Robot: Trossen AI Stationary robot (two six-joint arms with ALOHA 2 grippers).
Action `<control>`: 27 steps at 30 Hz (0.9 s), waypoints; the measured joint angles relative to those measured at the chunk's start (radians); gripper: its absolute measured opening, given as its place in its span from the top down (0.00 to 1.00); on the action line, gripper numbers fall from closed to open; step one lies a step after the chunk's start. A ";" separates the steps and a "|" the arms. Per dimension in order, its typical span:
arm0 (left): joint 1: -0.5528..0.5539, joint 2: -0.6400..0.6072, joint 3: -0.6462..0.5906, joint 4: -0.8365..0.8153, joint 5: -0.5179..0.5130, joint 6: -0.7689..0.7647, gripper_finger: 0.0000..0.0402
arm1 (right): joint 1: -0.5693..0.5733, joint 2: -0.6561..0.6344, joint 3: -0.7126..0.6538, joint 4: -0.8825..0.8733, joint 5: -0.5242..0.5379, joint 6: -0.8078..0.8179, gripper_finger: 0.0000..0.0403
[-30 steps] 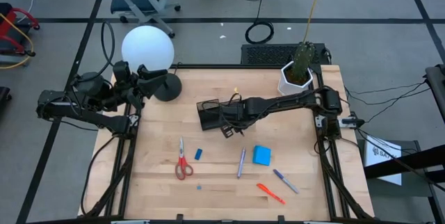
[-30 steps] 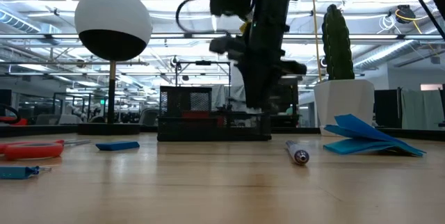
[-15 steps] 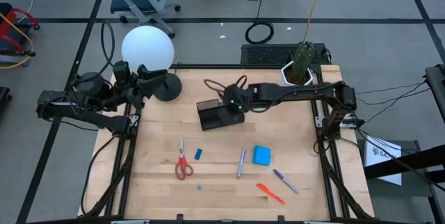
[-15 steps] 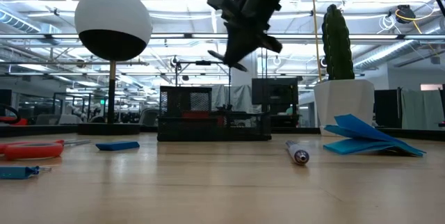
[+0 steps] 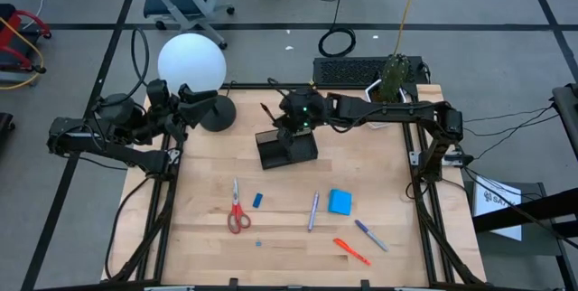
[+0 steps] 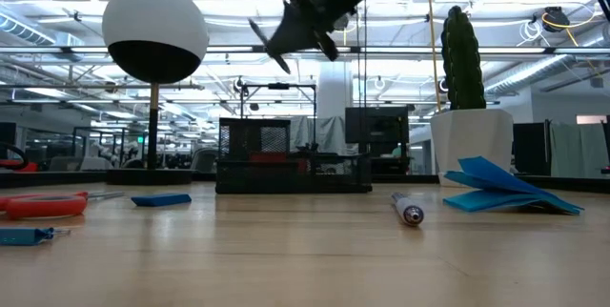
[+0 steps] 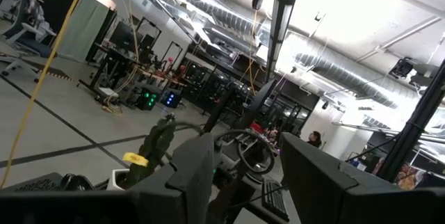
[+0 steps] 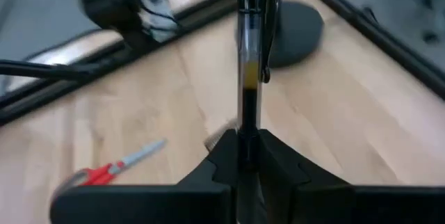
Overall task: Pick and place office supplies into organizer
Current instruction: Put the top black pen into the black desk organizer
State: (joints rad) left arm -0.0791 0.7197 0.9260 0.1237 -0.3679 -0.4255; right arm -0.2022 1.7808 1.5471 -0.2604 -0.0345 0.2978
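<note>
Fingers of the right gripper (image 8: 243, 151), closed on a clear-barrelled pen (image 8: 248, 64), hang above the organizer (image 5: 287, 150) at frame centre. Left gripper (image 7: 240, 175) waits open at upper left, off the bench (image 5: 289, 228).

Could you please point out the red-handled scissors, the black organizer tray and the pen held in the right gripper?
red-handled scissors (image 5: 237, 211): high view, on the blades just above the red handles.
black organizer tray (image 5: 271, 154): high view, on its front-left wall.
pen (image 8: 248, 78): right wrist view, on the clear barrel above the gripper.
</note>
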 joint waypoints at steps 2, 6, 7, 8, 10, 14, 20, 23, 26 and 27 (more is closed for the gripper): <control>0.000 0.000 0.000 0.000 0.000 0.001 0.58 | -0.008 0.002 0.000 0.042 -0.030 -0.026 0.94; 0.000 0.000 0.000 0.000 0.000 0.001 0.58 | -0.021 0.003 0.000 0.097 -0.056 -0.073 0.94; 0.000 0.000 0.000 0.000 0.000 0.001 0.58 | -0.023 0.003 0.000 0.112 -0.066 -0.090 0.94; 0.000 0.000 0.000 0.000 0.000 0.001 0.58 | -0.027 0.003 0.000 0.125 -0.073 -0.108 0.94; 0.000 0.000 0.000 0.000 0.000 0.000 0.58 | -0.031 0.003 -0.013 0.169 -0.081 -0.128 0.94; 0.000 0.000 0.000 0.000 0.000 0.000 0.58 | -0.047 0.003 -0.125 0.427 -0.208 -0.082 0.94; 0.000 0.000 0.000 0.000 0.000 0.001 0.58 | -0.064 0.004 -0.381 0.870 -0.238 0.071 0.94; 0.000 0.000 0.000 0.000 0.000 0.000 0.58 | -0.068 0.004 -0.477 0.983 -0.234 0.103 0.94; 0.000 0.000 0.000 0.000 0.000 0.001 0.58 | -0.067 0.004 -0.544 1.003 -0.233 0.079 0.94; 0.000 0.000 0.000 0.000 0.000 0.001 0.58 | -0.067 0.004 -0.558 1.002 -0.233 0.066 0.94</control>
State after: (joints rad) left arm -0.0790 0.7197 0.9260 0.1238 -0.3677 -0.4244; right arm -0.2688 1.7851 0.9886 0.7417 -0.2680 0.3639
